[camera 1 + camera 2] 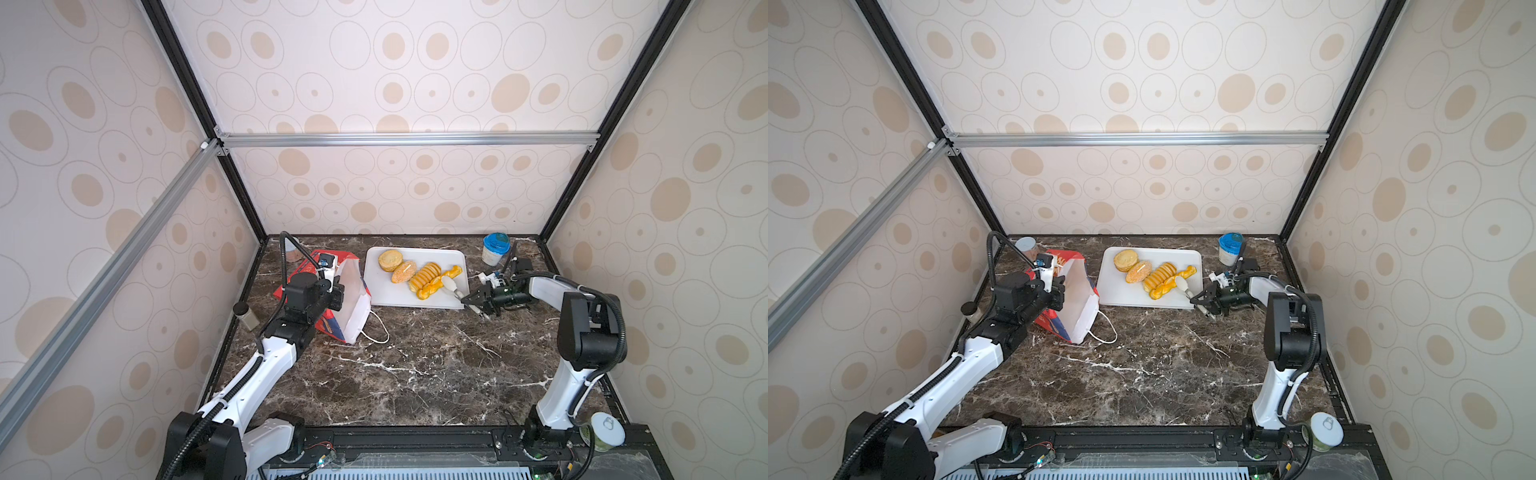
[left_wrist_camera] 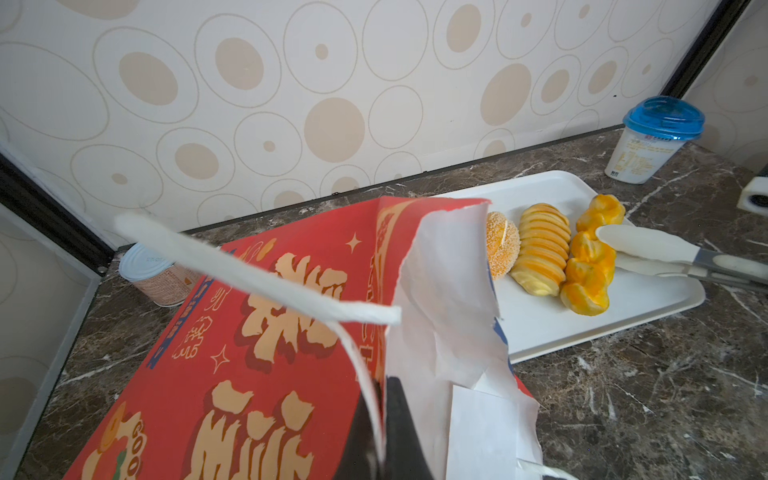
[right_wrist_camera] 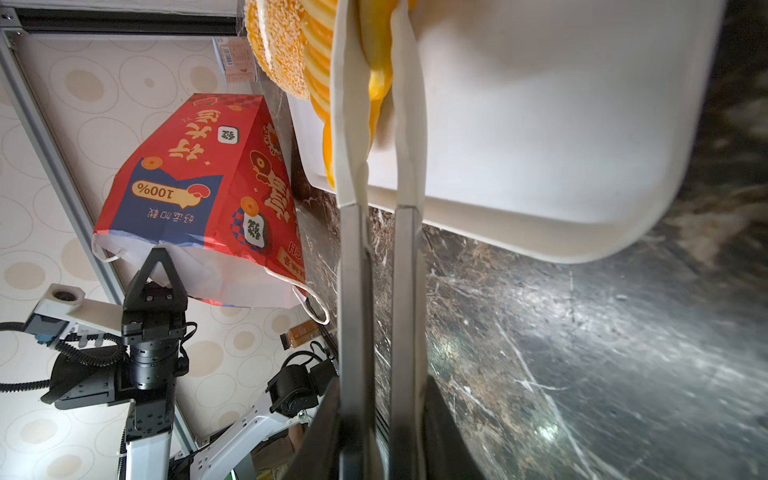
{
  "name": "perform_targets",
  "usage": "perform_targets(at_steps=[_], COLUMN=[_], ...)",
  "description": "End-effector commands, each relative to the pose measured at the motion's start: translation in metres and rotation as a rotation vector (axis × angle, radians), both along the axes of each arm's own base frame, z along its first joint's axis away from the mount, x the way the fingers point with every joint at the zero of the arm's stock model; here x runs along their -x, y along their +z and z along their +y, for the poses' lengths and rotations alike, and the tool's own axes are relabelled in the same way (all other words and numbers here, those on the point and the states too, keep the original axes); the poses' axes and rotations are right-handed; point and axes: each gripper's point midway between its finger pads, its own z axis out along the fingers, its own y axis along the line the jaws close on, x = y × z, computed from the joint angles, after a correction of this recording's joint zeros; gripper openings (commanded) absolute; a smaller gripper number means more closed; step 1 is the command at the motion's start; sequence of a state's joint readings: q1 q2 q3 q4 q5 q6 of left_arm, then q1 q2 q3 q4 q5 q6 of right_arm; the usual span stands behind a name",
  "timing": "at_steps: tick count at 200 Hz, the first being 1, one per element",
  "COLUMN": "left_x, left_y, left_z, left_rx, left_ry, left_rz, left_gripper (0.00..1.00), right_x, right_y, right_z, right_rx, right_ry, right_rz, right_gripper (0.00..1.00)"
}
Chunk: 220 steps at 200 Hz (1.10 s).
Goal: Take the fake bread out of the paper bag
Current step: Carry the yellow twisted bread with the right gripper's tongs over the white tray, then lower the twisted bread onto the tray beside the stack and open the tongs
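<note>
The left jaws are pressed together on the rim of the red paper bag [image 1: 353,303], tilted at the counter's [image 1: 415,365] left. The right jaws pinch tongs [image 2: 648,249] whose tips flank the braided twist [image 2: 590,266]. Four pieces of fake bread [image 1: 424,274] lie on the white tray [image 1: 382,286], far centre.

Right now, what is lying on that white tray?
On the tray lie a round bun, a seeded oval, a ridged loaf and a braided twist. White tong tips straddle the twist, covering part of it.
</note>
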<state>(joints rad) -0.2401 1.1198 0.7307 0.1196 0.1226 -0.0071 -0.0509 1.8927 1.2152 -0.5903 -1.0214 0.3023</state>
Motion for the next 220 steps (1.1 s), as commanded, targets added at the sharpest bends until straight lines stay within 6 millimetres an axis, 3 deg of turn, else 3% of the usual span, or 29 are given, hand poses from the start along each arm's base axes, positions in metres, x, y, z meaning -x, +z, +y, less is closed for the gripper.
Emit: perform_targets(at_steps=[1, 18, 56, 96, 147, 180, 220], left_x=[0.001, 0.006, 0.013, 0.013, 0.015, 0.017, 0.030], left_y=[0.024, 0.022, 0.027, 0.033, 0.033, 0.032, 0.027], left_z=[-0.005, -0.008, -0.006, -0.006, -0.009, -0.012, -0.028], left_rx=[0.023, 0.018, 0.008, 0.014, 0.021, 0.014, -0.009], left_ry=[-0.037, -0.064, -0.067, -0.067, -0.080, -0.103, -0.214], left_rz=[-0.063, -0.050, -0.055, -0.064, -0.064, -0.062, -0.063], left_gripper=[0.00, 0.00, 0.00, 0.00, 0.00, 0.00, 0.00], right_x=[-0.004, 0.002, 0.021, 0.038, 0.040, 0.046, 0.056], right_y=[0.007, 0.011, 0.018, 0.018, 0.017, 0.028, 0.048], right_z=[0.001, 0.000, 0.001, -0.002, -0.013, -0.011, -0.007], right_rx=[-0.005, 0.001, 0.008, 0.046, 0.148, 0.150, 0.171], right_ry=[0.000, -0.003, -0.026, -0.029, -0.060, -0.052, -0.045], right_rz=[-0.025, -0.031, -0.043, -0.039, -0.057, -0.070, -0.104], right_gripper=[0.25, 0.36, 0.41, 0.44, 0.45, 0.45, 0.45])
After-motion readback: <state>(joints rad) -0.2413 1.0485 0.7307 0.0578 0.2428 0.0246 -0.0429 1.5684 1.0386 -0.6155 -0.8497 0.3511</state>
